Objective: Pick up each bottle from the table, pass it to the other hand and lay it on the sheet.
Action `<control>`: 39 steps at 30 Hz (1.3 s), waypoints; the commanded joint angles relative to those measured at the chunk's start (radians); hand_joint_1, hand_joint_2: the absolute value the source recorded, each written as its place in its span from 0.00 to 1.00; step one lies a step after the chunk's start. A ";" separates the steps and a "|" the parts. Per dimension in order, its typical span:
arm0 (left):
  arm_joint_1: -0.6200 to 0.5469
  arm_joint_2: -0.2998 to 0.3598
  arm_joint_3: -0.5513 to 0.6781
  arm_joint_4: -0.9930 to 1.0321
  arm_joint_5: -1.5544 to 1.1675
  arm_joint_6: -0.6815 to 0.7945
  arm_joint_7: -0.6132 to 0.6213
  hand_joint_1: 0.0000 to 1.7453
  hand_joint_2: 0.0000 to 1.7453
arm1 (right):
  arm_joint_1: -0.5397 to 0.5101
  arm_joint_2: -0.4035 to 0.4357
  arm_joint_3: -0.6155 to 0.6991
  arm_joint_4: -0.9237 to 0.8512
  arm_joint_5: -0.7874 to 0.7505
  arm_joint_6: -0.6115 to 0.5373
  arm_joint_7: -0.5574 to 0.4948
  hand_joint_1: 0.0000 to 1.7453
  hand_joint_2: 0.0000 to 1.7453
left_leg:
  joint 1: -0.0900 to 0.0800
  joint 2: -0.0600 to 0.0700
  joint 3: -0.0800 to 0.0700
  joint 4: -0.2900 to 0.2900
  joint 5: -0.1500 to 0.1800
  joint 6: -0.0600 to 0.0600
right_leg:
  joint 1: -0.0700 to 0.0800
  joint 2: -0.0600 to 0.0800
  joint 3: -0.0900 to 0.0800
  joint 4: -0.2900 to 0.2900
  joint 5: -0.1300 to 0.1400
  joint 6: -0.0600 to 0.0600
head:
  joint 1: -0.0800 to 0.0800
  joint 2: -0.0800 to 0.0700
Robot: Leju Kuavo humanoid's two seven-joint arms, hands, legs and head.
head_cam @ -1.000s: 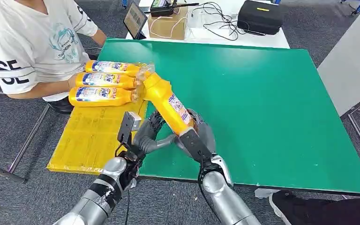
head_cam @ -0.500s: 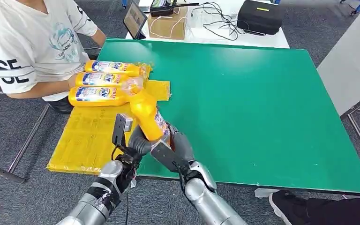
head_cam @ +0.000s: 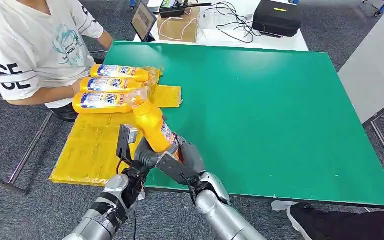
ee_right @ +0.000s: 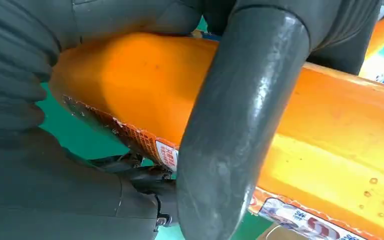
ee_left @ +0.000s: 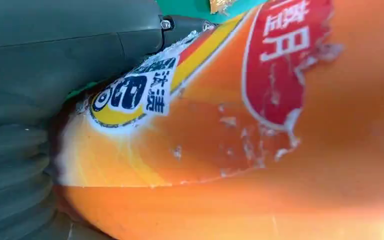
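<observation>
We see the green table (head_cam: 280, 115) spreading away from our fingers, and on its near left part lies the yellow sheet (head_cam: 92, 147), just beyond and to the left of our left fingers, with one end hanging past the table edge. At the far end of that sheet, well beyond our fingers, three orange detergent bottles (head_cam: 107, 85) lie side by side, long axes running left to right, caps toward the table's middle. A person in a white T-shirt (head_cam: 30, 45) sits at the sheet's far left corner, a forearm beside those bottles.

Between our two hands we carry a fourth orange bottle (head_cam: 152, 127). Its long axis tilts up and away from us, leaning left: the base sits down among our fingers at the near table edge, and the clear cap end points toward the lying bottles, close to the nearest one; we cannot tell whether it touches.

Our right hand (head_cam: 182, 160) wraps the lower body; in the right wrist view its thick grey thumb (ee_right: 235, 125) curls across the orange wall, fingers closed on the other side. Our left hand (head_cam: 147, 156) meets the bottle's base from the left. The left wrist view shows the torn label (ee_left: 280, 65) pressed right against the ribbed cover and thumb, so the bottle lies against that palm, but we cannot tell whether the left fingers are closed around it.
</observation>
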 commanded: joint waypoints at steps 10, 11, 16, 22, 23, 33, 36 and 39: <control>-0.063 0.032 0.096 -0.120 -0.017 0.132 -0.050 1.00 1.00 | 0.115 -0.111 -0.124 -0.253 -0.092 -0.018 -0.028 0.00 1.00 | 0.001 -0.003 0.001 0.001 -0.001 -0.001 | 0.001 -0.003 0.003 0.000 -0.001 -0.001 | 0.000 0.000; -0.070 0.044 0.098 -0.112 -0.035 0.147 -0.062 1.00 1.00 | 0.124 -0.119 -0.135 -0.286 -0.097 -0.021 -0.031 0.00 1.00 | 0.001 -0.002 0.000 0.000 0.000 -0.001 | 0.001 -0.002 0.002 0.000 -0.001 -0.001 | 0.000 0.000; -0.123 0.111 0.111 -0.028 -0.146 0.197 -0.096 1.00 1.00 | 0.148 -0.137 -0.190 -0.394 -0.125 -0.032 -0.051 0.00 1.00 | 0.000 -0.001 0.001 0.000 -0.001 -0.001 | 0.001 -0.001 0.002 0.000 -0.001 -0.001 | 0.000 0.000; -0.219 0.207 0.117 0.151 -0.422 0.330 -0.124 1.00 1.00 | 0.161 -0.151 -0.248 -0.481 -0.176 -0.028 -0.077 0.00 1.00 | 0.001 -0.001 0.002 0.000 -0.001 -0.001 | 0.001 -0.001 0.002 0.000 -0.001 -0.001 | 0.000 0.000; -0.250 0.239 0.066 0.217 -0.575 0.396 -0.095 1.00 1.00 | 0.157 -0.150 -0.255 -0.479 -0.184 -0.021 -0.080 0.00 1.00 | 0.001 -0.001 0.004 0.000 -0.001 -0.002 | 0.001 -0.001 0.004 0.001 -0.002 -0.002 | 0.000 0.000; -0.385 0.396 -0.137 0.538 -1.113 0.498 0.070 1.00 1.00 | 0.112 -0.130 -0.239 -0.387 -0.201 0.050 -0.091 0.00 1.00 | 0.002 0.004 0.004 0.000 -0.002 -0.002 | 0.002 0.002 0.004 0.001 -0.001 -0.002 | 0.000 0.000; -0.386 0.400 -0.133 0.539 -1.114 0.497 0.065 1.00 1.00 | 0.110 -0.128 -0.239 -0.383 -0.202 0.050 -0.093 0.00 1.00 | 0.003 0.005 0.009 0.002 -0.005 -0.003 | 0.003 0.004 0.008 0.002 -0.004 -0.003 | 0.000 0.000; -0.385 0.396 -0.133 0.538 -1.116 0.498 0.067 1.00 1.00 | 0.109 -0.130 -0.240 -0.383 -0.202 0.050 -0.093 0.00 1.00 | 0.001 0.004 0.003 0.000 -0.002 -0.001 | 0.001 0.002 0.003 0.000 -0.001 -0.001 | 0.000 0.000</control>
